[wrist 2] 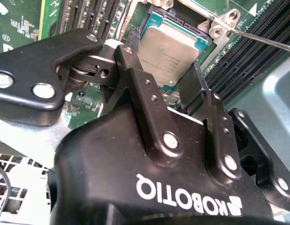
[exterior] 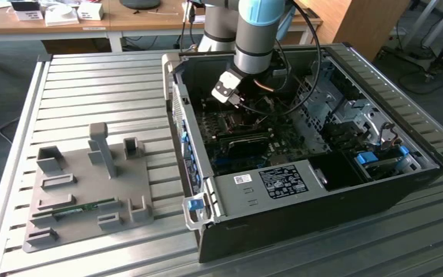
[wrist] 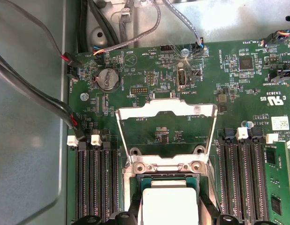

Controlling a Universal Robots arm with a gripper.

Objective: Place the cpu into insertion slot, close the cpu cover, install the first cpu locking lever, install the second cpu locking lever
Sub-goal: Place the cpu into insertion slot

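Note:
The cpu (wrist: 168, 206), a square chip with a silvery top, lies flat in the insertion slot (wrist 2: 146, 26) on the green motherboard. My gripper (wrist 2: 164, 72) reaches down into the black computer case (exterior: 306, 219), its black fingers (wrist 2: 194, 86) pressed against two opposite sides of the cpu (wrist 2: 171, 47). The cpu cover (wrist: 166, 112), a silvery frame with a large window, stands swung open just beyond the slot, hinged at its edge. A thin metal locking lever (wrist 2: 267, 41) sticks out beside the slot. In the exterior view the gripper (exterior: 235, 103) hangs over the board's middle.
Long black memory slots (wrist: 95, 183) (wrist: 241, 178) flank the slot on both sides. Grey cables (wrist: 41, 103) run along the case wall. A grey fixture plate (exterior: 83, 190) holding a green memory stick (exterior: 75, 209) lies on the slatted table at the exterior view's left.

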